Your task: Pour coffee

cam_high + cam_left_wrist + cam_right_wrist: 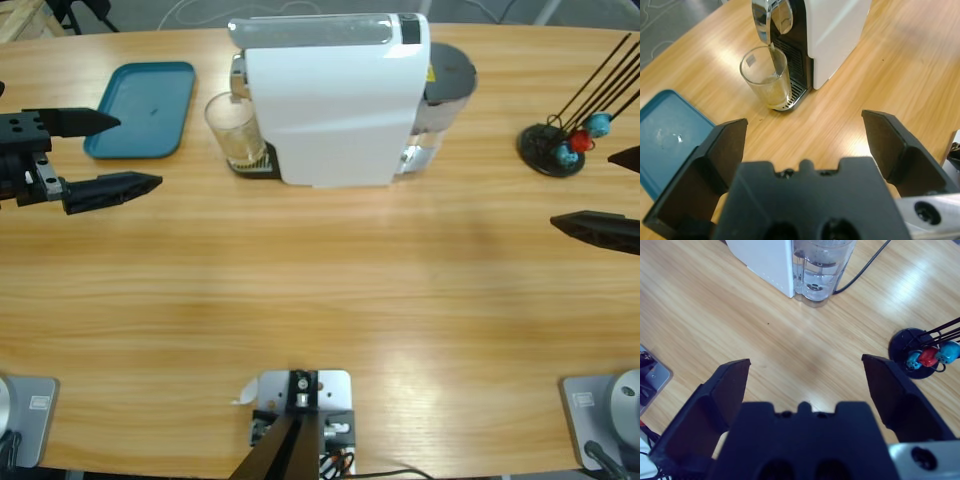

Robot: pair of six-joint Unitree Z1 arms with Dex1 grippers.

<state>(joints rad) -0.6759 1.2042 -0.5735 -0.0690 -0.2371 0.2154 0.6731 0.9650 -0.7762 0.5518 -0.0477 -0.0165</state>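
Open tabletop [330, 280] (machine [335, 100] behind)

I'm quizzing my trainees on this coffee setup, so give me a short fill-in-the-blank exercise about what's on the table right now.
1. The clear glass stands on the drip tray of the white coffee machine, right under its ____.
2. The blue tray lies on the glass's side of the machine and carries ____ cups.
3. The left gripper has its jaws ____.
4. The liquid in the glass fills only its ____.

Missing words: spout; no; open; bottom
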